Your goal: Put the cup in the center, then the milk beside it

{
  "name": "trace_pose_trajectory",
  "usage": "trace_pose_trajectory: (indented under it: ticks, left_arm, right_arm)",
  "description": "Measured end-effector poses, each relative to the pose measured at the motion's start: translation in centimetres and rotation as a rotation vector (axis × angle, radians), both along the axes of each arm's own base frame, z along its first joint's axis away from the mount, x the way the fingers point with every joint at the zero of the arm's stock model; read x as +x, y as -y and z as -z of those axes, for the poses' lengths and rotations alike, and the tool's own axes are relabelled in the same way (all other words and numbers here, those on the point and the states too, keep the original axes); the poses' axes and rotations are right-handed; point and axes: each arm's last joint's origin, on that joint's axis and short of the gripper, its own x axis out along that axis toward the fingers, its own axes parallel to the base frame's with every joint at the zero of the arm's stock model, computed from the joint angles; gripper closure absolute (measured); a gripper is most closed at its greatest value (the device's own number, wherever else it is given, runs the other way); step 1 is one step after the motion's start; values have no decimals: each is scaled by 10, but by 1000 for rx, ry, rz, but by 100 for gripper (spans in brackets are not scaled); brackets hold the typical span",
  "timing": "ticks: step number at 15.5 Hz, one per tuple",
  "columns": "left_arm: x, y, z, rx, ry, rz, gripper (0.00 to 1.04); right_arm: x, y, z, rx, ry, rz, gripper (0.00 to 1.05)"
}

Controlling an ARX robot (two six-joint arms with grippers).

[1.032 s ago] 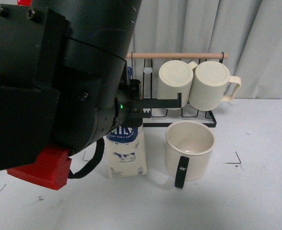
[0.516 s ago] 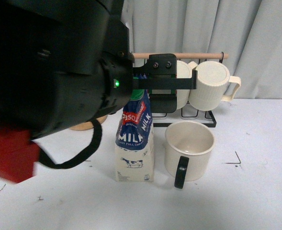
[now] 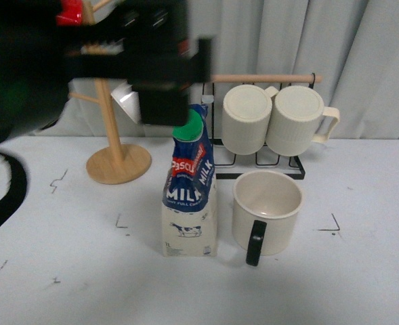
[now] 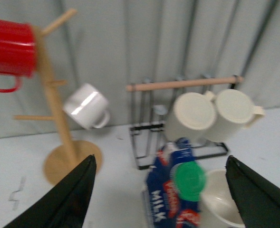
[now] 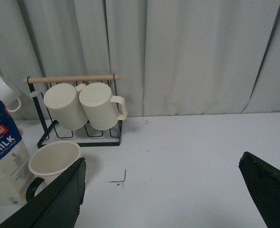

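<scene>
Above the milk (image 3: 189,196), the left gripper (image 4: 161,194) hangs with its two dark fingers (image 4: 63,199) spread wide and nothing between them; in the left wrist view the carton's green cap (image 4: 189,180) and blue gable sit in the gap below, clear of both fingers. In the front view the same arm is a blurred black mass (image 3: 84,61) over the carton's top, and its outline is too smeared to say more than that it stands above and apart from the milk.

The milk stands upright on the white table (image 3: 362,271), its "MILK" face turned toward the robot. Just beside the milk, on the robot's right, sits the cup (image 3: 267,213), upright, mouth up, its black handle (image 3: 255,242) toward the robot; a narrow strip of table shows between the two, so they do not touch.

Behind the milk and cup stands a black wire rack (image 3: 260,162) with a wooden bar, carrying two ribbed cream mugs (image 3: 280,122) side by side. Further from the milk, on the robot's left, a wooden mug tree (image 3: 114,145) holds a small white mug (image 4: 86,107) and a red mug (image 4: 9,47).

The right gripper (image 5: 170,199) is well apart from the milk, its dark fingers (image 5: 268,192) spread wide and empty over bare table.
</scene>
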Motion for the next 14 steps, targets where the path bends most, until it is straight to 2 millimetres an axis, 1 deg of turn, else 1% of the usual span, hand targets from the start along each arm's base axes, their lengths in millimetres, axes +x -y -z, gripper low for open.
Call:
trace_pose_trajectory:
  ticks: [1, 2, 3, 5, 8, 10, 11, 12, 13, 14]
  left_arm:
    - [-22, -45, 18, 12, 70, -158, 49]
    - [-47, -80, 26, 8, 86, -149, 87]
    - [-57, -92, 32, 10, 81, -146, 103]
    - [-68, -105, 32, 3, 103, -153, 103]
    - [-80, -114, 39, 6, 88, -147, 103]
    - [-85, -118, 40, 1, 113, -148, 103]
    - [-87, -120, 43, -2, 125, -151, 103]
    - [-90, -122, 50, 7, 77, -148, 103]
    - [-92, -126, 49, 4, 87, -129, 103]
    - [-95, -132, 46, 3, 108, -148, 103]
  right_arm:
    - [0, 0, 0, 0, 0, 1, 6]
    - [0, 0, 0, 0, 0, 0, 6]
    - [0, 0, 0, 0, 0, 0, 6]
    - [0, 0, 0, 0, 0, 0, 6]
    - [0, 0, 0, 0, 0, 0, 6]
    - [0, 0, 0, 0, 0, 0, 6]
    - [0, 0, 0, 0, 0, 0, 6]
    - [0, 0, 0, 0, 1, 0, 6]
    - [0, 0, 0, 0, 1, 0, 6]
    - [0, 0, 0, 0, 1, 0, 6]
